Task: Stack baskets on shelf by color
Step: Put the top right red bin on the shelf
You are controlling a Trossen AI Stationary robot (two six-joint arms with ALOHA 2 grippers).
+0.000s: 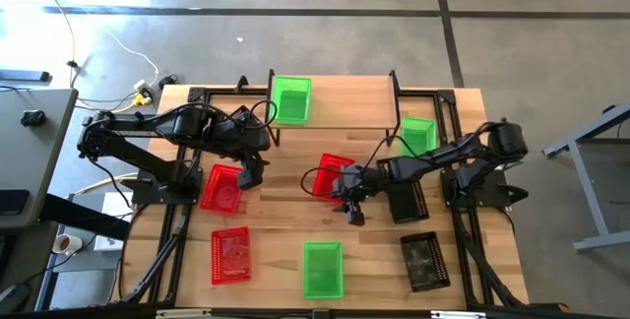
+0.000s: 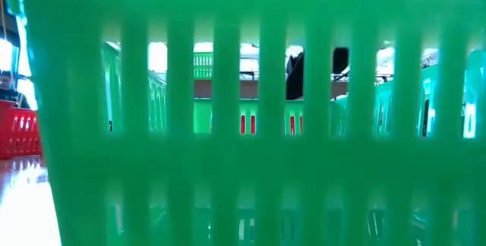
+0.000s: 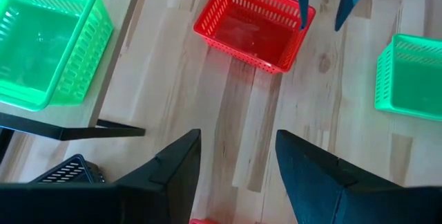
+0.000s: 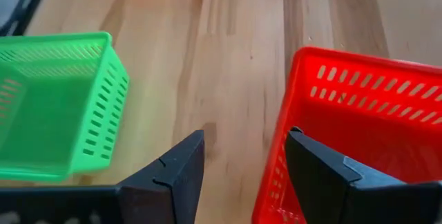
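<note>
The shelf point(image 1: 340, 91) stands at the table's far side with one green basket point(image 1: 291, 99) on its left part. A red basket point(image 1: 333, 174) sits mid-table. My right gripper point(image 1: 352, 213) is open at that basket's near right corner, pointing down: in the right wrist view point(image 4: 245, 162) one finger is over the basket's inside and the other outside its wall. My left gripper point(image 1: 251, 176) is open and empty, hovering above the bare table beside another red basket point(image 1: 223, 188); the left wrist view point(image 3: 238, 162) shows wood between its fingers. My right gripper stands astride the red basket's corner wall point(image 4: 276, 175) from above, one finger point(image 4: 318, 175) inside, the other point(image 4: 173, 175) well outside. The basket rests flat on the table. Whether the inner finger touches the wall, I cannot tell.
Loose on the table are a green basket point(image 1: 417, 134) by the shelf's right legs, a green one point(image 1: 322, 268) at the near edge, which fills the low view point(image 2: 243, 162), a red one point(image 1: 230, 255), and black ones point(image 1: 425, 260) point(image 1: 407, 201). Another black basket point(image 3: 69, 172) shows by the shelf's left legs.
</note>
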